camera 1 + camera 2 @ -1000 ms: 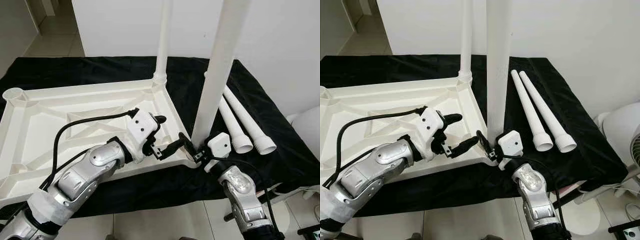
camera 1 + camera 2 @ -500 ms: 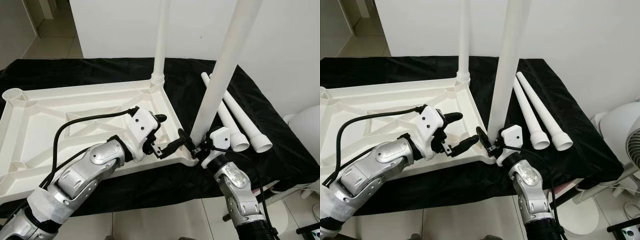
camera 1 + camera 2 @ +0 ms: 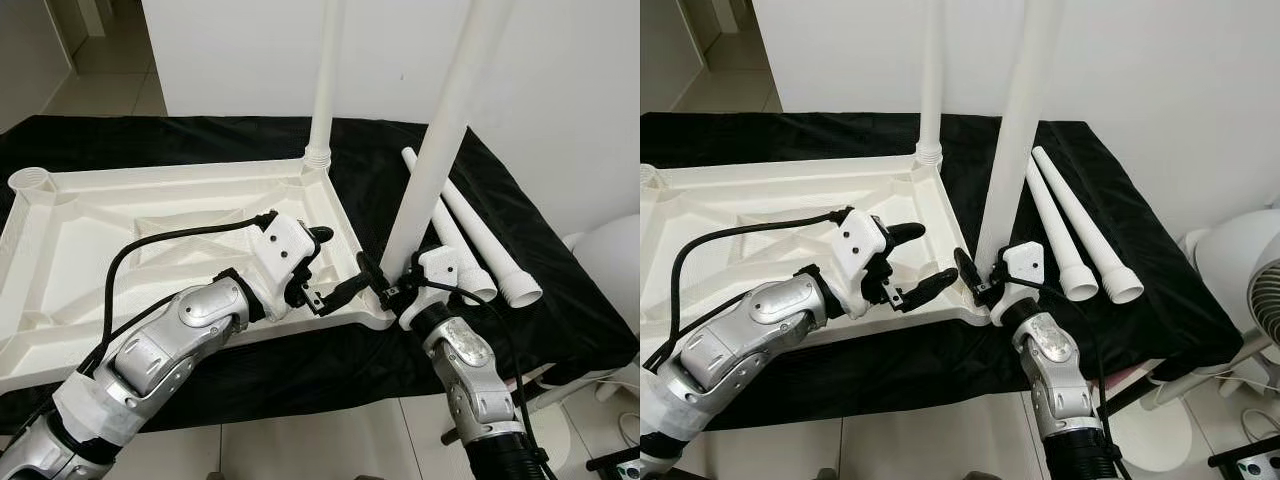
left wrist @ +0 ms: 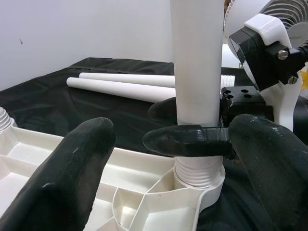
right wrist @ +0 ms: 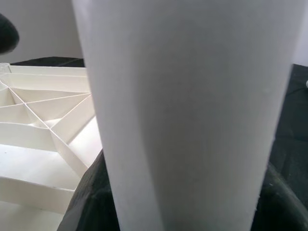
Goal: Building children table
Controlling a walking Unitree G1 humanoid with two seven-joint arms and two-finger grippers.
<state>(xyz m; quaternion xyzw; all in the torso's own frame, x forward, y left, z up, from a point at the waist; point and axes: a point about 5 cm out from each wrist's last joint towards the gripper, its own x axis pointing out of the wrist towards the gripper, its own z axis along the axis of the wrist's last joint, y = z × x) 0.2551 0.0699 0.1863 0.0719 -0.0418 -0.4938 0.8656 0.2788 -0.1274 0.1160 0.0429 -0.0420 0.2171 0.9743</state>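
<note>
Tabletop [image 3: 150,230] lies upside down on the black cloth [image 3: 560,300], and the near leg [image 3: 1015,150] stands in its corner socket at 5 o'clock. The right gripper [image 3: 978,278] is clamped on this leg's base; the left gripper [image 3: 915,262], fingers apart, waits just beside. To seat it well, I would hold the leg straight and twist down. Against one second ago, the leg leans more and the right wrist has turned. Farther, one leg [image 3: 325,90] is mounted at 12 o'clock and two loose legs [image 3: 480,240] lie at 3 o'clock.
</note>
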